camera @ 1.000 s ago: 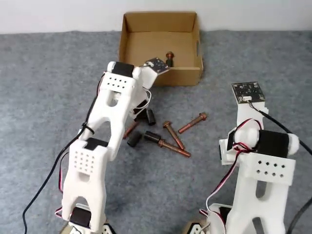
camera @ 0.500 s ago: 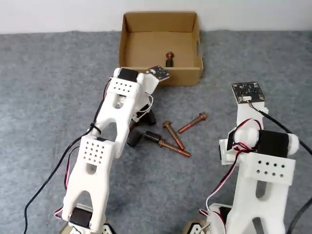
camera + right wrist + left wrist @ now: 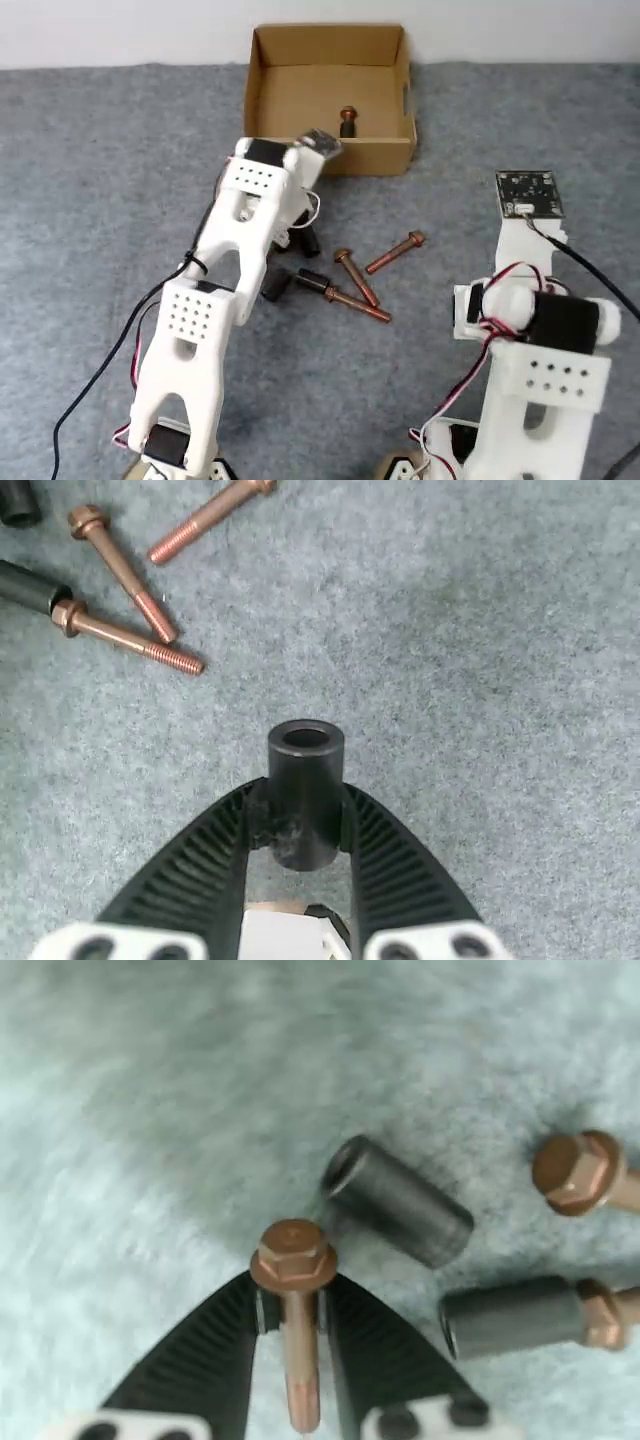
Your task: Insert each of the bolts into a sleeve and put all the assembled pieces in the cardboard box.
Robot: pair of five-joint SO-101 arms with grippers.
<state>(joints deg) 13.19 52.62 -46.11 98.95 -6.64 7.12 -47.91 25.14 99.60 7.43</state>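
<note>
We judge the joining step to be in hand. The left gripper (image 3: 293, 1300) has its fingers clenched on a bolt (image 3: 292, 1260) just over the surface (image 3: 100, 200). The right gripper (image 3: 303, 810) grasps a sleeve (image 3: 305, 780). Next, shank and bore need lining up. The cardboard box (image 3: 380, 157) holds one assembled piece (image 3: 347, 120).

Loose bolts (image 3: 357, 279) and sleeves (image 3: 276, 287) crowd the carpet (image 3: 100, 180) between the arms (image 3: 245, 215); open carpet flanks them.

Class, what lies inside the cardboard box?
One bolt in a dark sleeve, near the front wall of the cardboard box. That wall hides its lower end.
</note>
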